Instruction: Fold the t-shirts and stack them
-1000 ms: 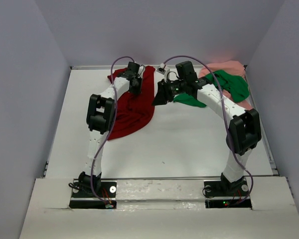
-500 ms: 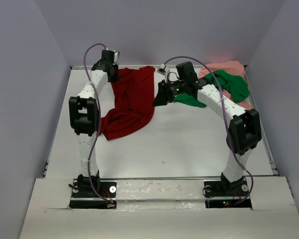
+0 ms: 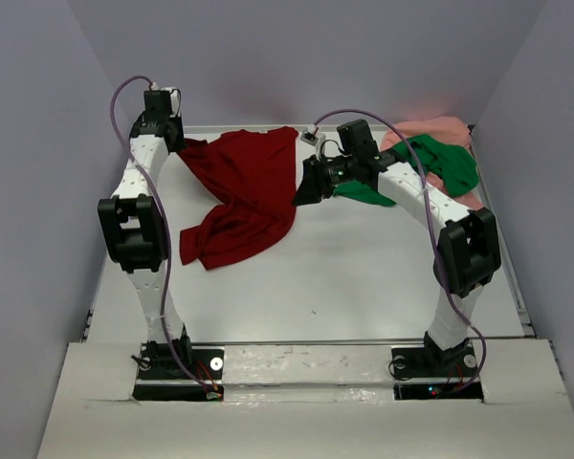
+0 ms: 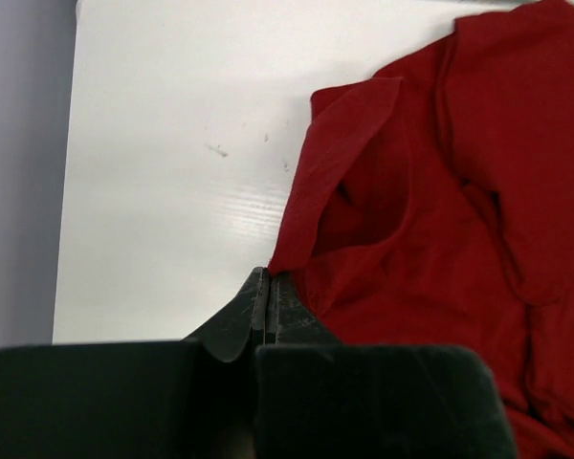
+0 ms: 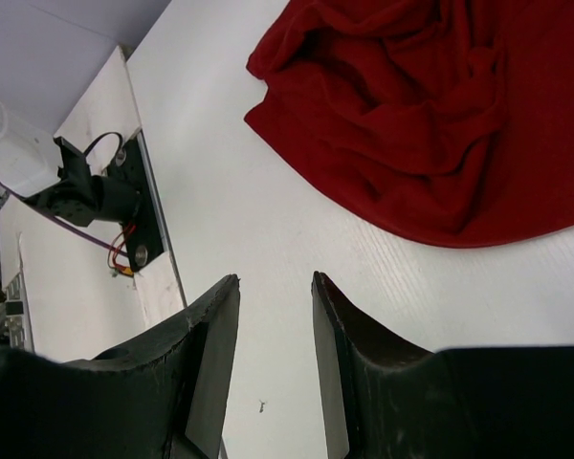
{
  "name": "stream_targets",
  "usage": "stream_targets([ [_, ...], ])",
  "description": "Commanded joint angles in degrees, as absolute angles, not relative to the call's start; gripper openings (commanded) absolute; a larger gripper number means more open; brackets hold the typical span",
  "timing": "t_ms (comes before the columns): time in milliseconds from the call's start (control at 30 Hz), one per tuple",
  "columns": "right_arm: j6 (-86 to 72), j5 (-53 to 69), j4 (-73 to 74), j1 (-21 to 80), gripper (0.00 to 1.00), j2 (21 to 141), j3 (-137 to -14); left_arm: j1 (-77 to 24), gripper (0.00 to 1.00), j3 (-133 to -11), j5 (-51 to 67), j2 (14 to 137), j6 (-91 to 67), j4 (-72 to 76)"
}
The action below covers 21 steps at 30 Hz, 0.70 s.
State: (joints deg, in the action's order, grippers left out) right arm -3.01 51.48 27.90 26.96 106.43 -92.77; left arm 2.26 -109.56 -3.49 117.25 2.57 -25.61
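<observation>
With jaws closed on a corner of the dark red t-shirt (image 3: pixel 244 186), the left gripper (image 4: pixel 268 277) holds it at the far left corner of the worktop (image 3: pixel 364 273), apparently to spread it for folding, while the right gripper (image 5: pixel 273 282) hovers part-open and empty beside it, and the green t-shirt (image 3: pixel 450 163) and pink t-shirt (image 3: pixel 438 126) lie heaped in the far right corner.

I read nothing on the dark red t-shirt (image 3: pixel 239 191) or anywhere around it: no lettering, label, number or sign is legible.

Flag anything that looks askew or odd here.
Nothing damaged, but the dark red t-shirt lies rumpled, one corner pinched by the left gripper, and the green t-shirt sits bunched on the pink t-shirt in the far right corner.
</observation>
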Motion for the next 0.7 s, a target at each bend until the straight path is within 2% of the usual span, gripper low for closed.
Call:
stream_targets([
  [0,-3.08,52.38,27.25,26.54,0.42,105.73,-91.85,5.44,0.00,-106.27,-4.13,112.68,4.74,-24.44],
  [133,-3.51,51.86,27.42,26.54,0.42,106.87,-91.84,8.34,0.00,-103.02,-4.66,110.92,6.06,-22.51],
  [167,-3.69,51.51,27.94,26.54,0.43,107.40,-92.02,8.87,0.07,-102.40,-4.40,110.22,6.85,-21.98],
  [200,-3.69,50.55,28.47,26.54,0.43,108.01,-92.37,9.31,0.19,-101.87,-3.79,110.04,7.55,-21.62],
  [233,-3.34,50.10,29.00,26.54,0.45,109.58,-93.33,9.66,0.50,-100.73,-3.34,109.78,7.82,-21.10],
  [267,-3.25,49.40,30.48,26.54,0.46,110.64,-93.95,9.67,0.62,-100.20,-2.82,109.25,8.17,-21.09],
  [300,-3.25,48.18,30.93,26.54,0.46,111.79,-94.48,9.67,0.71,-99.41,-1.68,108.73,8.52,-20.92],
  [400,-3.25,48.69,33.21,26.02,0.38,117.06,-97.45,9.32,0.93,-96.86,1.13,106.45,7.47,-20.13],
  [433,-3.51,49.13,33.48,26.02,0.31,118.20,-98.17,9.06,0.99,-96.25,2.27,106.00,7.38,-19.87],
  [500,-4.91,49.22,33.57,26.02,0.00,121.37,-101.14,8.35,0.99,-95.10,1.15,104.34,6.94,-18.81],
  [600,-5.10,48.96,34.80,26.02,0.00,125.32,-105.97,8.00,0.99,-94.22,2.72,102.23,6.59,-18.55],
  [667,-5.01,47.29,34.80,26.02,0.00,128.39,-109.40,8.00,0.99,-92.82,7.89,99.86,6.33,-18.72],
])
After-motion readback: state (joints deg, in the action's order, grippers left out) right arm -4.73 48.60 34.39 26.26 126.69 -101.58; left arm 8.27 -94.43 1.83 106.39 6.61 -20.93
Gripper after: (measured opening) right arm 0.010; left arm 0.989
